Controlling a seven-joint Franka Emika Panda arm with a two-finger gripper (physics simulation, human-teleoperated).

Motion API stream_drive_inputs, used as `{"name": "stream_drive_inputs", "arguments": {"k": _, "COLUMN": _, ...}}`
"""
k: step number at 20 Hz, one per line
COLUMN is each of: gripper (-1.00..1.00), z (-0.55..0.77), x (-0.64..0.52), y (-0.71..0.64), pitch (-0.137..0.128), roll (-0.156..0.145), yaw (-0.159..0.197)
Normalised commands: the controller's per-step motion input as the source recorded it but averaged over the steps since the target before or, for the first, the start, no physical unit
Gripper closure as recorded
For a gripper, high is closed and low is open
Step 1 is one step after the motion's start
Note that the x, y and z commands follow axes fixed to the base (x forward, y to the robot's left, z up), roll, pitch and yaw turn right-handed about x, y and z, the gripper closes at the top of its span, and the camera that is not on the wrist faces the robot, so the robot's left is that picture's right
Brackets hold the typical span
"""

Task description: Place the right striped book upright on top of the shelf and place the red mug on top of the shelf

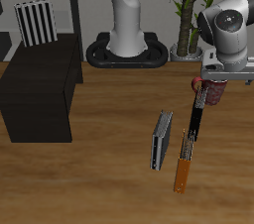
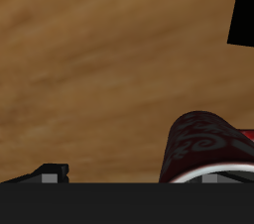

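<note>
- A striped book [image 1: 36, 22] stands upright on top of the shelf [image 1: 40, 87], toward the shelf's back end, at about ten o'clock from the middle of the surface [image 1: 109, 168]. We judge this to be the right striped book, so the first half of the task looks done.
- The red mug [image 1: 214, 91] is on the surface, under the hand [image 1: 213, 87] at about three o'clock in the exterior view. It is well apart from the shelf, with most of the surface's width between them.
- In the wrist view the red mug [image 2: 206, 149] sits right against the hand's body, its patterned side and pale rim showing, standing on the wood.
- We read the hand as open, with the mug not yet gripped. The fingertips show wide apart, one clear of the mug and one at its opening.
- Below the hand, three other books stand on the surface: a black one close by the mug, a grey one on its edge near the middle, and an orange-spined one [image 1: 187, 164] just beside it toward five o'clock. None needs moving for this task.
- What remains, as we judge it: grip the mug, carry it across toward nine o'clock, lower it onto the free part of the shelf's flat top in front of the standing book, and let go.
- The carry should stay high enough to pass over the shelf's near edge and end short of the upright book.
</note>
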Motion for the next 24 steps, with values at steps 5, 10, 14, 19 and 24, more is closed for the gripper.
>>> {"name": "stream_drive_inputs", "arguments": {"k": 5, "gripper": 1.0, "z": -0.16, "x": 0.24, "y": -0.34, "pitch": 0.073, "roll": -0.059, "yaw": -0.04}}
{"name": "stream_drive_inputs", "arguments": {"k": 10, "gripper": 1.0, "z": 0.04, "x": 0.11, "y": -0.28, "pitch": -0.009, "roll": -0.035, "yaw": -0.031}}
{"name": "stream_drive_inputs", "arguments": {"k": 14, "gripper": 1.0, "z": 0.17, "x": 0.18, "y": -0.3, "pitch": -0.016, "roll": -0.046, "yaw": -0.016}}
{"name": "stream_drive_inputs", "arguments": {"k": 19, "gripper": 1.0, "z": 0.18, "x": -0.01, "y": -0.24, "pitch": -0.033, "roll": -0.053, "yaw": -0.01}}
{"name": "stream_drive_inputs", "arguments": {"k": 24, "gripper": 1.0, "z": 0.28, "x": -0.14, "y": -0.12, "pitch": -0.065, "roll": -0.031, "yaw": -0.003}}
